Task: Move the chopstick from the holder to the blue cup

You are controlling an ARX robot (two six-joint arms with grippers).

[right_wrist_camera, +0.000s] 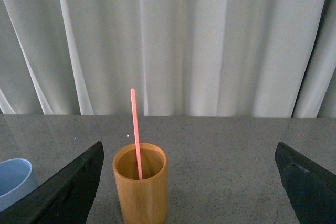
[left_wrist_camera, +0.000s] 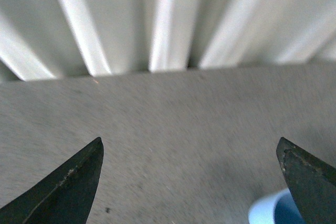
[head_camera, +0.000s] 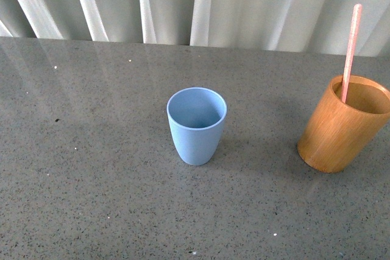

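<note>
The right jaws and left jaws both stand spread wide, empty. The right jaws face the holder [right_wrist_camera: 140, 187]; the left jaws hang over the bench [head_camera: 91, 168] near the cup [head_camera: 196, 127]. The chopstick [head_camera: 350, 47] leans in the holder, far right. It looks light, stiff, thin and slick, so pinch its upper shaft, above the rim.

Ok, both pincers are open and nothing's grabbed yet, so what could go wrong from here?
1. The chopstick is thin and leans in the holder; the right pincer, wide open, may close off-centre and miss it or knock it aside.
2. Lifting it at an angle could drag on the rim and tip the holder.
3. The blue cup looks short for so long a stick, so it might topple on release.
</note>
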